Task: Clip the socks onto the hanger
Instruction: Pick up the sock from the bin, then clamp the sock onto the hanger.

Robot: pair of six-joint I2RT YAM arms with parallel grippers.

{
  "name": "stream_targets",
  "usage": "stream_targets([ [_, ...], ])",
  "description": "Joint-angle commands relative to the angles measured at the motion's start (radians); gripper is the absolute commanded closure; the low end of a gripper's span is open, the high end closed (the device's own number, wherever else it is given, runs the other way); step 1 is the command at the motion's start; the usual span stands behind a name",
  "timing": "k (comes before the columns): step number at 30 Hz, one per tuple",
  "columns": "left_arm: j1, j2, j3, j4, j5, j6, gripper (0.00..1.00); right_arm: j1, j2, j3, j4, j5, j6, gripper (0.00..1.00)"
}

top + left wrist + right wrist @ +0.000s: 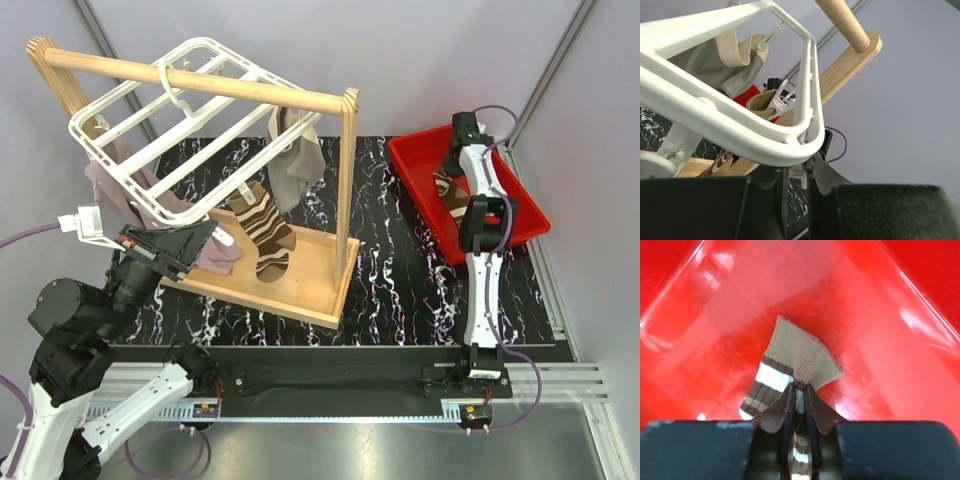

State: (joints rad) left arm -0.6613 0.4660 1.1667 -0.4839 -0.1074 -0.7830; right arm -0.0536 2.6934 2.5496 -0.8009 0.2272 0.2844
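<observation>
The white hanger hangs by its hook from a wooden rail. One striped sock dangles from one of its clips; its brown cuff shows in the left wrist view. My left gripper is at the hanger's near corner, its jaws shut on a small white clip under the rim. The second striped sock lies in a red tray at the far right. My right gripper is shut on that sock just below its brown cuff, low in the tray.
The wooden rail stand has a flat base under the hanger. A grey-beige cloth and mauve cloths also hang from the hanger. The table top is black marble-patterned.
</observation>
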Motion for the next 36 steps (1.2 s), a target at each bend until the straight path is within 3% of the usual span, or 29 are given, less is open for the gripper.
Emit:
stream_targets([
  [1,0.002,0.020,0.017,-0.012,0.040,-0.005,1.00,-0.003,-0.159,-0.071,0.073,0.050,-0.042,0.84],
  [6,0.002,0.014,0.004,-0.012,0.041,-0.021,1.00,-0.002,-0.357,-0.171,0.086,0.070,-0.036,1.00],
  [16,0.003,0.005,-0.015,0.002,0.046,-0.035,1.00,0.049,-1.146,-0.816,0.085,-0.101,-0.010,1.00],
  [21,0.002,0.006,-0.013,0.013,0.055,-0.038,1.00,0.257,-1.513,-1.012,-0.007,-0.333,-0.057,1.00],
  [22,0.002,0.006,-0.012,0.014,0.057,-0.038,1.00,0.337,-1.550,-1.026,-0.045,-0.392,-0.062,1.00],
  [26,0.002,0.010,-0.006,0.016,0.057,-0.041,1.00,0.446,-1.679,-1.080,-0.153,-0.549,-0.037,1.00],
  [30,0.002,0.011,-0.019,0.028,0.058,-0.056,1.00,0.582,-1.802,-1.203,-0.123,-0.736,-0.011,1.00],
  [34,0.003,0.022,-0.030,0.037,0.072,-0.068,1.00,0.750,-1.793,-1.256,-0.026,-0.758,0.065,1.00],
  [36,0.002,0.028,-0.032,0.036,0.075,-0.073,1.00,0.848,-1.756,-1.261,0.061,-0.669,0.076,1.00],
])
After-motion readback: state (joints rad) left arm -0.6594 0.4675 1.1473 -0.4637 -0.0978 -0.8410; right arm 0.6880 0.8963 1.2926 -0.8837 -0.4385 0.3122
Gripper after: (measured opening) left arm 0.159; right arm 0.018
